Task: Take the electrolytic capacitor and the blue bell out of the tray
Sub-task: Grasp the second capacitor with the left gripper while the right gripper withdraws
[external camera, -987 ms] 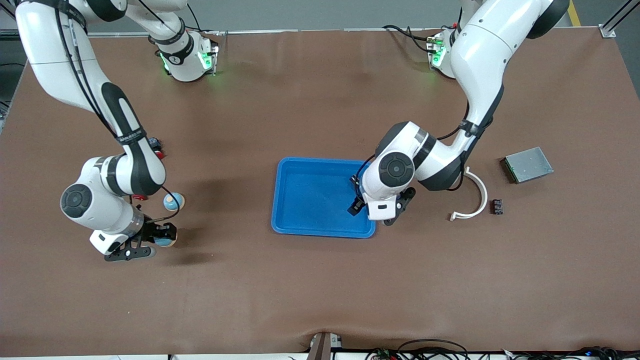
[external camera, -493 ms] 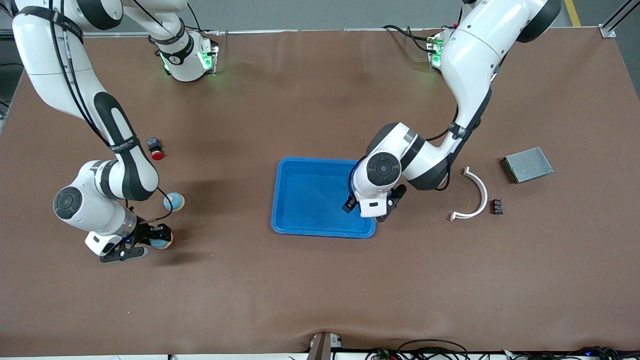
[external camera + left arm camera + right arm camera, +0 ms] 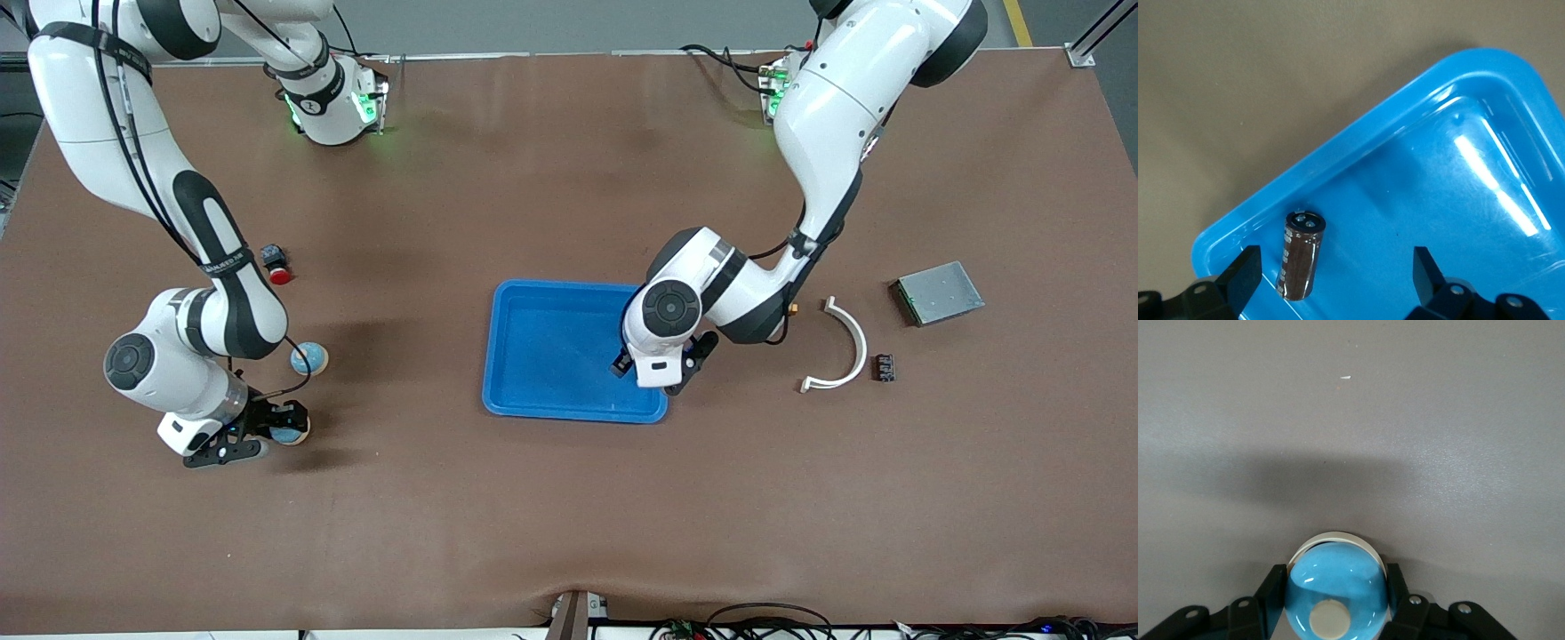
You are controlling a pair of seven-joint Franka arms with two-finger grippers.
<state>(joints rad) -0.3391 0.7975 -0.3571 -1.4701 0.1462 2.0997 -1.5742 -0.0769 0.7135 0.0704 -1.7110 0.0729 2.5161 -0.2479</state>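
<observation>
Left gripper (image 3: 660, 366) now farther in over tray (image 3: 542, 356), toward capacitor (image 3: 1301, 254).

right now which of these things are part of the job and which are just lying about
Job: tray; capacitor in the tray, between the open left pincer; blue bell held by the right pincer over the table.

Lying about: second blue bell, red button, white arc, grey box, small black part.

blue bell (image 3: 1335, 583) clamped in right gripper (image 3: 1337, 599)
</observation>
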